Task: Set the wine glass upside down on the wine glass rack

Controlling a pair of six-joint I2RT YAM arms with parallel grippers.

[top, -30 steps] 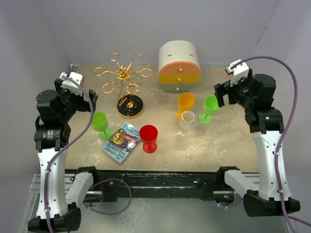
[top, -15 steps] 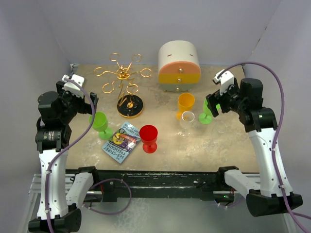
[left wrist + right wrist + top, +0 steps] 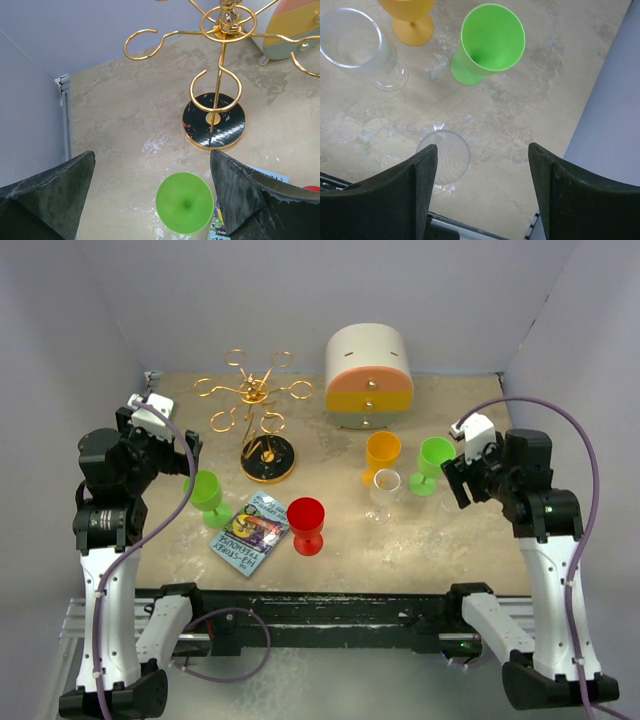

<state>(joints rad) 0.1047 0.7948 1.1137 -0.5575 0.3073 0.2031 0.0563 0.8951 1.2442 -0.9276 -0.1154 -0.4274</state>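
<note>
The gold wire rack (image 3: 255, 392) stands at the back left on its round black base (image 3: 268, 461); it also shows in the left wrist view (image 3: 220, 30). Several stemmed glasses stand upright: green (image 3: 206, 497), red (image 3: 306, 524), clear (image 3: 384, 493), orange (image 3: 382, 456) and green (image 3: 434, 463). My left gripper (image 3: 190, 455) is open and empty above the left green glass (image 3: 184, 202), which stands well below its fingers (image 3: 152, 165). My right gripper (image 3: 452, 476) is open and empty (image 3: 482, 150), just near-right of the right green glass (image 3: 492, 40). Another clear glass (image 3: 442, 156) sits by its left finger.
A white-and-orange drawer box (image 3: 369, 375) stands at the back centre. A blue booklet (image 3: 250, 533) lies flat between the left green and red glasses. Grey walls close in the table on the left, back and right (image 3: 610, 100).
My right arm swung in toward the right green glass, then drew back toward the near side, staying open. The left arm has hardly moved.
</note>
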